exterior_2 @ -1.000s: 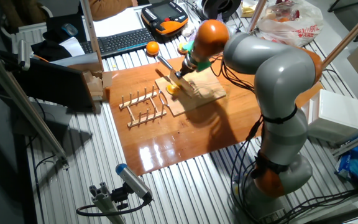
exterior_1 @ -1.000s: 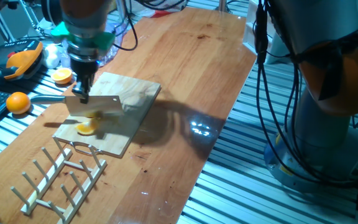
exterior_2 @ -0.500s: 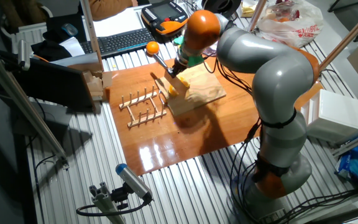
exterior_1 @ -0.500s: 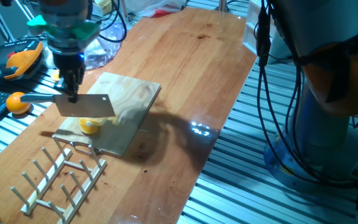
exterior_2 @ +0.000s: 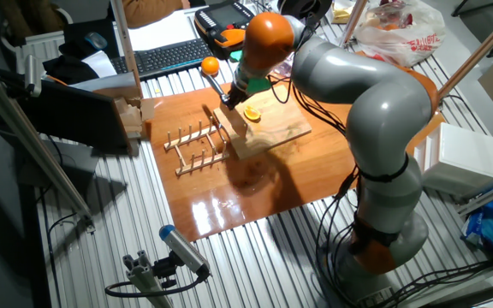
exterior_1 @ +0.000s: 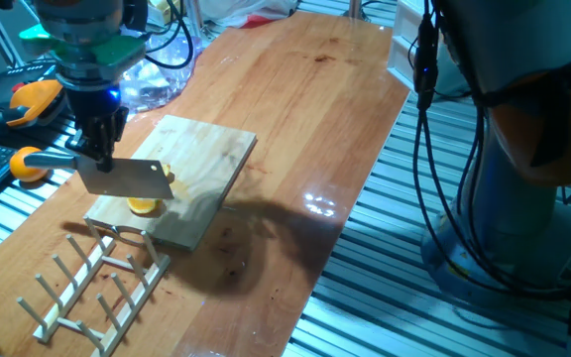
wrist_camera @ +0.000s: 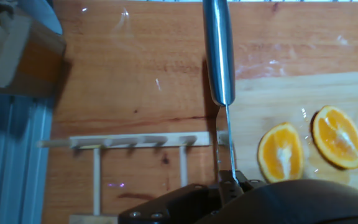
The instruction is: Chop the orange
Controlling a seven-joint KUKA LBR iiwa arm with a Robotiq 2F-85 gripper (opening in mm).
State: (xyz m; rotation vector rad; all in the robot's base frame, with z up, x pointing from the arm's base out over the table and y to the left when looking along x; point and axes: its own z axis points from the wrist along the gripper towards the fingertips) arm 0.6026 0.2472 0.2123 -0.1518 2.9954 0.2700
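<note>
Jaws (exterior_1: 97,149) are clamped on the cleaver (exterior_1: 124,179), which hangs above the cutting board's (exterior_1: 206,159) end nearest the wooden rack (exterior_1: 97,283). Two orange pieces (wrist_camera: 280,152) lie cut-face up on that board, near its rack-side edge.

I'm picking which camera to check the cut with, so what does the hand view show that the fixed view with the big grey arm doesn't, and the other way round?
Only the hand view shows two separate orange wedges, cut faces up, beside the blade.

Only that fixed view shows the whole orange, the keyboard and the grey arm.

Both show the cleaver, cutting board and wooden rack.
</note>
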